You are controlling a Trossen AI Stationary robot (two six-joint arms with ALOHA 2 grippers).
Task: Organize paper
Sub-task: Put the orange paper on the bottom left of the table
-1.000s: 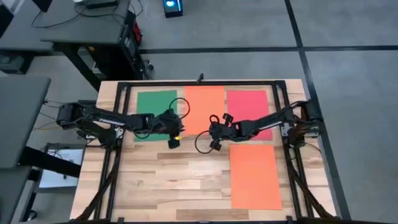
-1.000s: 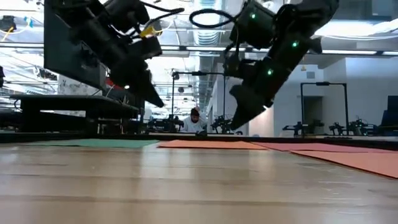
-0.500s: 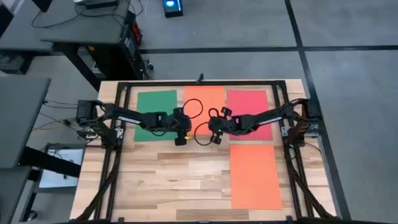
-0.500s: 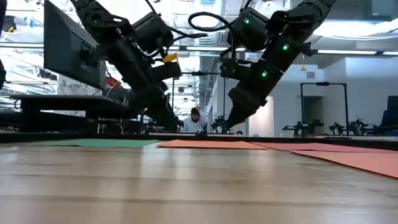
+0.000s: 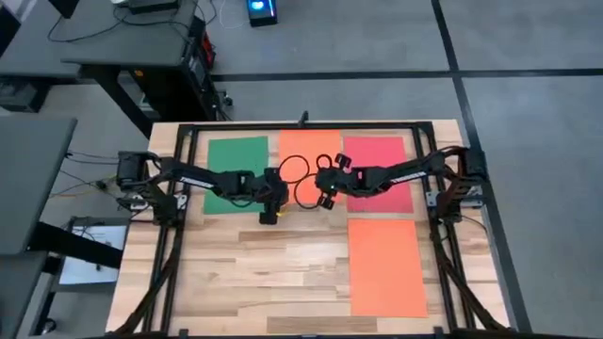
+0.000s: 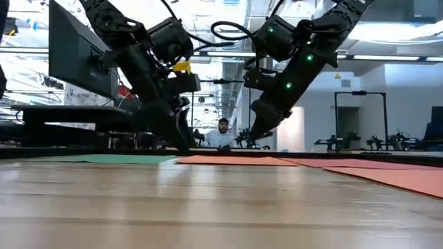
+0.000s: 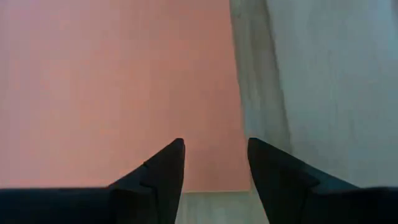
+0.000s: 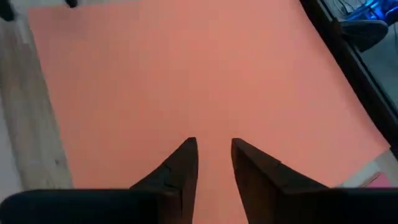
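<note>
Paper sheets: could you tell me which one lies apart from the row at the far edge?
The second orange sheet, alone nearer the front on the right; green, orange and red form the row.

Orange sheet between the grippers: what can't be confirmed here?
- High view: the arms cover the middle orange sheet's near edge, hiding any contact.
- Low view: sheets lie edge-on; left gripper tips merge with dark background.
- Left wrist view: fingers hide whether the corner is touched.

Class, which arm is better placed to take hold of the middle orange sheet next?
Probably the left: its end effector sits open at the middle orange sheet's near corner, an edge to grip. The right end effector is over the sheet's interior.
</note>
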